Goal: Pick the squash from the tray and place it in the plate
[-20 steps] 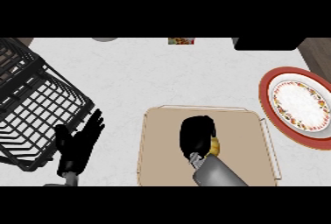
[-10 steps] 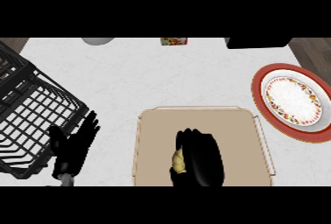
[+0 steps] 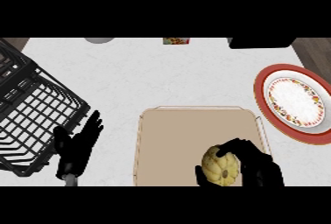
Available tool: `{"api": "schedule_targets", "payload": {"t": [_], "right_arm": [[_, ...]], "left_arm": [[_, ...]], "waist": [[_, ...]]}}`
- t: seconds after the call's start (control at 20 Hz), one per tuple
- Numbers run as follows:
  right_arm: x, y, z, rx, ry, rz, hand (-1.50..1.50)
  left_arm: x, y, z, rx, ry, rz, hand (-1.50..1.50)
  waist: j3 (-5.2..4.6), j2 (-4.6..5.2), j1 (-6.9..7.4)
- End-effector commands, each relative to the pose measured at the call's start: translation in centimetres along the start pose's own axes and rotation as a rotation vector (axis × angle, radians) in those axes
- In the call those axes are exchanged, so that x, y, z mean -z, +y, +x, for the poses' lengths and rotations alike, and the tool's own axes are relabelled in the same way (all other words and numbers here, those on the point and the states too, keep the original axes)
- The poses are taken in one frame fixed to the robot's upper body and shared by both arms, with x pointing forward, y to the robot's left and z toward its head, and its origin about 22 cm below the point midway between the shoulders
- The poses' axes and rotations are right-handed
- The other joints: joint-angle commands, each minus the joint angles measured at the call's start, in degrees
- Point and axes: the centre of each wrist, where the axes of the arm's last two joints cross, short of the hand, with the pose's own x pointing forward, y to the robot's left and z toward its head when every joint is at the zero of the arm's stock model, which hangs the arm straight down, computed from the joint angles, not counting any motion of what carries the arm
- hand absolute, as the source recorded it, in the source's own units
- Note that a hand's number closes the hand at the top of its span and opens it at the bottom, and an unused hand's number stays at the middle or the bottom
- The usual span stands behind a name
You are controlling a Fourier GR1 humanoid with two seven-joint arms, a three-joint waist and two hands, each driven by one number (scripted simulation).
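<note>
Black fingers of the right hand [image 3: 257, 164] curl round the yellow squash [image 3: 220, 166] over the near right corner of the tan tray [image 3: 174, 140], the wrist cut off at the lower edge. Left hand [image 3: 79, 146] rests open, fingers straight, just beside the black wire basket [image 3: 32, 109]. Bare white counter [image 3: 168, 74] lies beyond, and the red-rimmed plate [image 3: 294, 103] sits far right, partly cut by the edge.

Kitchen, by the look of it: pale speckled counter [image 3: 161, 74] w/ a black wire dish rack [image 3: 32, 118] at left. Also a tan tray [image 3: 187, 140], a red-rimmed patterned plate [image 3: 294, 103] at right, small containers along far edge.
</note>
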Motion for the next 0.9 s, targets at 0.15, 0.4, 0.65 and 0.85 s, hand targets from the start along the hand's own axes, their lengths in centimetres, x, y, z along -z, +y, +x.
{"api": "schedule_targets", "payload": {"t": [0.15,0.4,0.65,0.85], "right_arm": [[1.9,-4.5,-5.0,0.176,0.126,-0.218,1.50],[3.6,-5.4,-10.5,0.203,0.159,-0.291,1.50],[7.9,-6.0,-16.4,0.144,0.196,-0.412,1.50],[10.9,-6.8,-21.4,0.121,0.236,-0.480,1.50]], "left_arm": [[0.7,0.5,1.3,0.009,0.011,-0.032,0.00],[1.1,0.0,0.8,0.004,-0.007,-0.026,0.00],[0.3,-0.8,1.6,0.014,-0.008,-0.037,0.00],[-0.5,-0.8,0.4,0.002,-0.016,-0.045,0.00]], "waist": [[0.01,0.39,1.21],[-0.04,0.37,1.34],[-0.01,0.41,2.03],[0.11,0.65,3.18]]}}
